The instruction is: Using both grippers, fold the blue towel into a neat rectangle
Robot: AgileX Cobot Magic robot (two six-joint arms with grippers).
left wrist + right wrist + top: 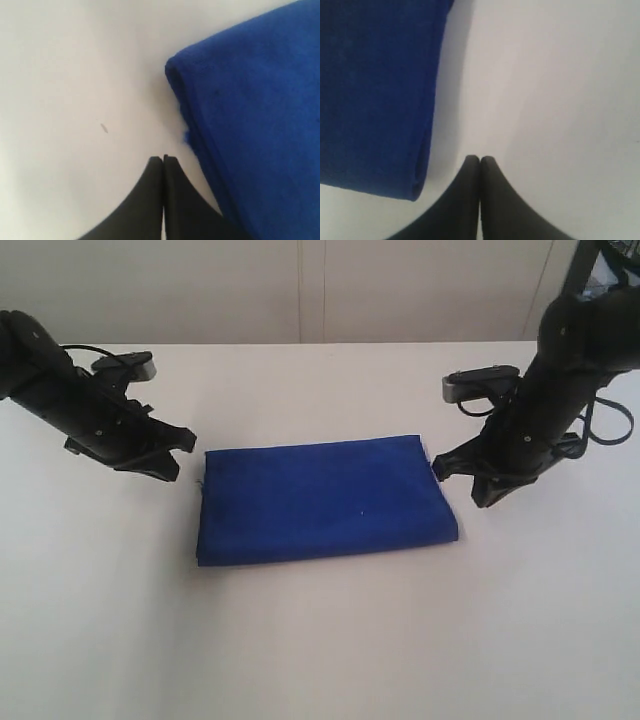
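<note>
The blue towel (325, 500) lies folded into a rectangle in the middle of the white table. My left gripper (184, 445) hovers just off the towel's far left corner, shut with nothing between its jaws. In the left wrist view the towel's corner (250, 115) sits beside the closed tips of the left gripper (163, 159), apart from them. By the towel's right edge my right gripper (438, 468) is shut and empty. The right wrist view shows the folded edge of the towel (375, 95) to one side of the right gripper (479, 159), not touching.
The white table (320, 640) stretches bare around the towel. A pale wall (300, 290) rises behind the table's far edge. A small speck (104, 128) lies on the table near the left gripper.
</note>
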